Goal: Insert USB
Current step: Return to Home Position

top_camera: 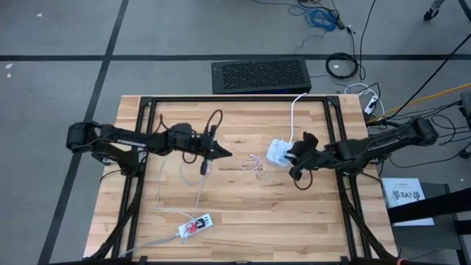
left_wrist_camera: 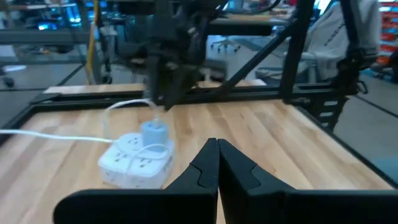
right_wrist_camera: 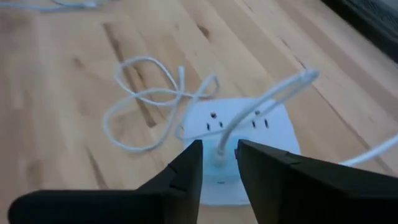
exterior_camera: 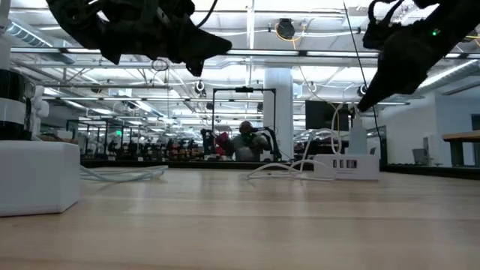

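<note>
- Over tabletop (top_camera: pixel 243 206) centre-left: left claw (left_wrist_camera: pixel 217 148) shut tight, empty.
- Right claw (right_wrist_camera: pixel 218 152) slightly open, straddling white cable (right_wrist_camera: pixel 280 92) above power strip (right_wrist_camera: pixel 277 134) w/ blue adapter (left_wrist_camera: pixel 153 132).

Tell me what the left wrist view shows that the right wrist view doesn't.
Only the left wrist view: the shut left gripper, the right arm above the white power strip, and the room behind. Only the right wrist view: the open right gripper and a loose coil of white cable. Both: that power strip on the wooden table.
</note>
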You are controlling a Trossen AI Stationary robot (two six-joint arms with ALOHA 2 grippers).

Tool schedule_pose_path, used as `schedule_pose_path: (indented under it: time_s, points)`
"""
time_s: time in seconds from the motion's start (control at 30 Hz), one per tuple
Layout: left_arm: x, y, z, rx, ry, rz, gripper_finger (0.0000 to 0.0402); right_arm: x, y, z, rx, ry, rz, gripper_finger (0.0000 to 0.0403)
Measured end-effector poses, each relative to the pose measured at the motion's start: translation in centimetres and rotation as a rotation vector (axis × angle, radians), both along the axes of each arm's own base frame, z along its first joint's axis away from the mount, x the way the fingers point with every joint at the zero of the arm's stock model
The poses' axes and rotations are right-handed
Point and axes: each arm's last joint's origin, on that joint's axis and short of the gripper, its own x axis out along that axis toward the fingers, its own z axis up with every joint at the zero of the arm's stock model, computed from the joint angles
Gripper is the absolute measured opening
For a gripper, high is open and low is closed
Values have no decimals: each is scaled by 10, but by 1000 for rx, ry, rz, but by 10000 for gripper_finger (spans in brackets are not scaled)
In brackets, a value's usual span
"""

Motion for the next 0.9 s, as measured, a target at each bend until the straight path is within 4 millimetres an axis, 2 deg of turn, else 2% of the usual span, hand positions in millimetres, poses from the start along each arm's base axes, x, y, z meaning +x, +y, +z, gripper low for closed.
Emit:
schedule_pose_path:
  time_s: [0.17, 0.33, 0.43, 0.57, 0.67, 0.73, 0.83, 0.9]
  points:
    - [-16, 17, 12, 22, 27, 60, 3, -8, -4, 15, 10, -62, 94, 73]
    - [-43, 30, 33, 102, 41, 123, 3, -8, -12, 41, -77, -235, 230, 18]
    - [-62, 31, 46, 155, 34, 148, 3, -8, -21, 56, -152, -337, 290, 5]
    - [-87, 25, 55, 184, 23, 158, 3, -12, -34, 64, -222, -374, 338, 2]
    - [-106, 19, 47, 166, 33, 160, 3, -16, -46, 68, -246, -384, 328, 1]
    - [-117, 15, 31, 159, 18, 189, 3, -18, -54, 67, -265, -426, 326, 1]
    - [-128, 15, 2, 164, -101, 295, 3, -19, -68, 51, -283, -511, 348, 0]
    - [-133, 17, -16, 142, -182, 335, 3, -21, -78, 33, -268, -565, 354, 0]
